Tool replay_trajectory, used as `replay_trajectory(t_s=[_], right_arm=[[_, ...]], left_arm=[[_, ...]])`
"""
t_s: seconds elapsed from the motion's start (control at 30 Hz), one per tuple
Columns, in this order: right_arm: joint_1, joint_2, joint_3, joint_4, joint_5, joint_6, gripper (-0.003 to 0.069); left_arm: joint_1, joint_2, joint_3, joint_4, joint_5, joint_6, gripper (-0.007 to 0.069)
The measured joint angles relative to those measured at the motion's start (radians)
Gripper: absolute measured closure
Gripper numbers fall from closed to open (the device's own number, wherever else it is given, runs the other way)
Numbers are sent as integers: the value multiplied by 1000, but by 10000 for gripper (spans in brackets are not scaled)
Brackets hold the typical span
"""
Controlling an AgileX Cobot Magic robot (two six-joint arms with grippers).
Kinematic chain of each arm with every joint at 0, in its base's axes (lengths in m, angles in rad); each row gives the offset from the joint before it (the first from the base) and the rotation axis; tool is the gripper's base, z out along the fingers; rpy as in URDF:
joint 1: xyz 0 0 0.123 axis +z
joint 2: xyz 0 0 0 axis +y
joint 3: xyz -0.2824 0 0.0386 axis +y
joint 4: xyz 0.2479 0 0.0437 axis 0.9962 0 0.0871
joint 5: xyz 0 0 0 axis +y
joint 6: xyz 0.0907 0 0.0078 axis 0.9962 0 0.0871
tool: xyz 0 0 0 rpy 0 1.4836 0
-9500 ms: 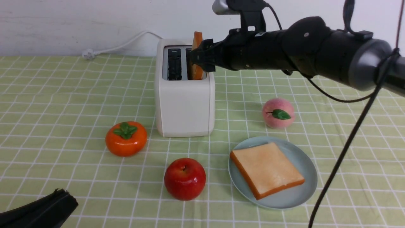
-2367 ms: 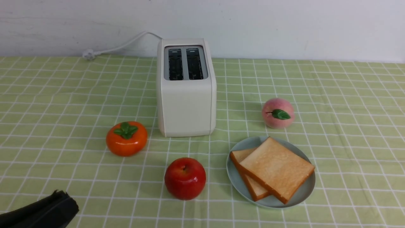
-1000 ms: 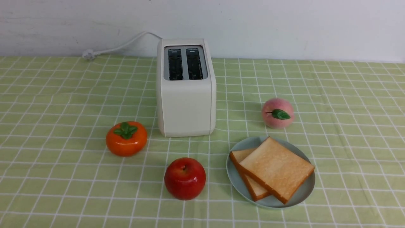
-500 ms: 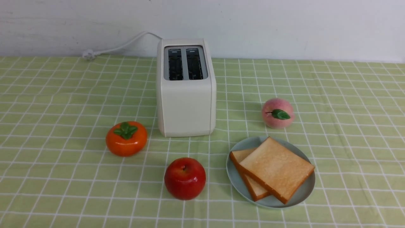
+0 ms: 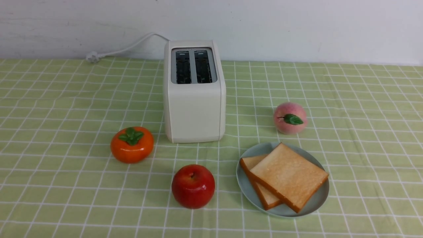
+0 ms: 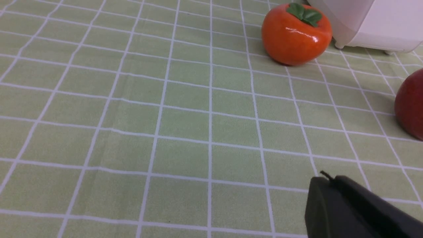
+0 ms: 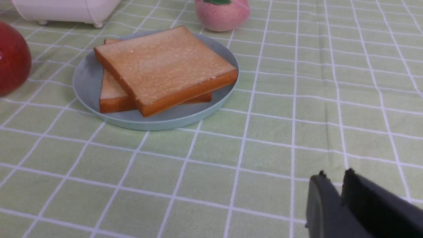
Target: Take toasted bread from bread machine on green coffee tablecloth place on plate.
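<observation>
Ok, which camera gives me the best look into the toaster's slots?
The front view: it looks down on the toaster and both slots show dark and empty. The left wrist view catches only a lower corner of its body, and the right wrist view only its base and feet; neither shows the slots.

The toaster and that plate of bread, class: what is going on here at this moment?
Nothing is being handled. Both slices of toasted bread lie stacked on the plate, the upper one askew on the lower, and both slots of the bread machine are empty. The left gripper is shut and hangs over bare tablecloth. The right gripper shows a narrow gap between its fingertips, holds nothing and is apart from the plate. The job looks finished.
</observation>
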Motion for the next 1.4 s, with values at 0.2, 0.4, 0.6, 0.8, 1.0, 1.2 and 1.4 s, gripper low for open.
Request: replay_trajectory(t_s=[0.2, 0.4, 0.6, 0.8, 1.0, 1.2, 1.4], right_arm=[[0, 0, 0, 0, 0, 0, 553], [0, 0, 0, 0, 0, 0, 553], [0, 0, 0, 0, 0, 0, 550], [0, 0, 0, 0, 0, 0, 543], [0, 0, 0, 0, 0, 0, 534], [0, 0, 0, 0, 0, 0, 529], [0, 0, 0, 0, 0, 0, 522]], left_arm=[[0, 0, 0, 0, 0, 0, 636], [0, 0, 0, 0, 0, 0, 632], [0, 0, 0, 0, 0, 0, 627], [0, 0, 0, 0, 0, 0, 622], [0, 0, 0, 0, 0, 0, 617], [0, 0, 0, 0, 0, 0, 608], [0, 0, 0, 0, 0, 0, 605]])
